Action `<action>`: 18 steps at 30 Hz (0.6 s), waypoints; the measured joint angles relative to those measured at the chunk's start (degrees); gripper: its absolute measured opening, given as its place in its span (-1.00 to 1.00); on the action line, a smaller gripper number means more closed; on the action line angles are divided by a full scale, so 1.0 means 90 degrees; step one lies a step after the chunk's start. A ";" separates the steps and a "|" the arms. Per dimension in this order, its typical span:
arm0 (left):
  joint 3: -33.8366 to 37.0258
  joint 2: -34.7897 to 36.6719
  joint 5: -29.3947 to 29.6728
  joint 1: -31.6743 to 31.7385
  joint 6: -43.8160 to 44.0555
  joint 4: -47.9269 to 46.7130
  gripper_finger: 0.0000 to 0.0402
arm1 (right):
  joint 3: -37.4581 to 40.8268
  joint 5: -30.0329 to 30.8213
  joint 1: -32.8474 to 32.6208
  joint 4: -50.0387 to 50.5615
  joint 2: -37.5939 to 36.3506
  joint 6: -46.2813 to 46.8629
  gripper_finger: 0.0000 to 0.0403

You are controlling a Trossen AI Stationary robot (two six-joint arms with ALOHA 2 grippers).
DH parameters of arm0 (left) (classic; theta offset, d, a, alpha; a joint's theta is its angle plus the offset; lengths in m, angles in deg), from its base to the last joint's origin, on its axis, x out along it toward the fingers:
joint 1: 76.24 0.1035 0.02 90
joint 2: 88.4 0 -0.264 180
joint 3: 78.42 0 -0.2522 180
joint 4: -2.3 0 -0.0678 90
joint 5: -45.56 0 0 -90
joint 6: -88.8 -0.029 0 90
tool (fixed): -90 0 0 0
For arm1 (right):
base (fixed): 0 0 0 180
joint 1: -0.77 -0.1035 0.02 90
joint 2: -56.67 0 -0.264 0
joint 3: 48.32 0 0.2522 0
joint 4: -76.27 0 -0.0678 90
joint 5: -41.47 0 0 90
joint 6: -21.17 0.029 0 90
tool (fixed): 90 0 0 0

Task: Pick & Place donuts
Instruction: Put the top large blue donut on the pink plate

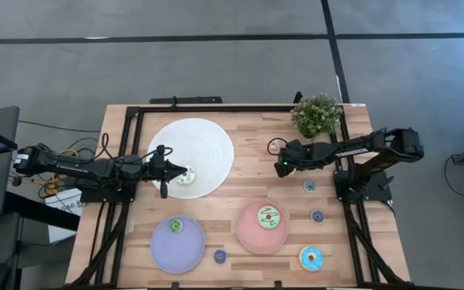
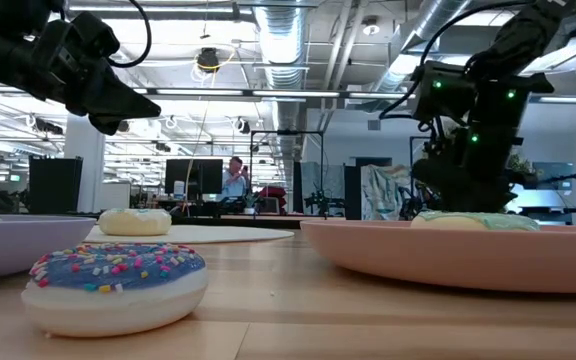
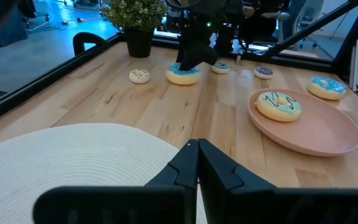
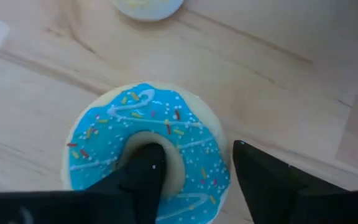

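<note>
A blue-iced donut [image 4: 98,140] with sprinkles lies flat on the wooden table, right of the middle. My right gripper [image 4: 194,152] comes down on it, open. One finger [image 4: 143,171] stands in the hole and the other finger [image 4: 272,180] just outside the rim; I cannot tell whether either touches it. In the left wrist view, the same donut [image 3: 180,76] shows below that gripper [image 3: 190,62]. My left gripper [image 1: 176,171] hangs shut and empty over the white disc [image 1: 204,141], next to a cream donut [image 1: 186,177] lying on it.
A pink plate [image 1: 248,229] bears a green-iced donut [image 1: 268,217], and a lilac plate [image 1: 180,250] bears a green one [image 1: 176,225]. Loose donuts lie at the right [image 1: 309,186], [image 1: 317,216], [image 1: 310,258] and at the near edge [image 1: 220,256]. A potted plant [image 1: 316,114] stands at the far right.
</note>
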 joint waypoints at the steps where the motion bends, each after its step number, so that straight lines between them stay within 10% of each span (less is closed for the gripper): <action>1: 0.0000 0.0000 0.0000 0.0000 -0.0020 0.0002 -1.00 | 0.0000 0.0002 0.0002 0.0005 -0.0049 0.0002 -0.14; 18: 0.0000 0.0000 0.0005 0.0000 -0.0106 0.0002 -1.00 | 0.0002 -0.0245 -0.0557 -0.0193 -0.0871 0.0258 -0.43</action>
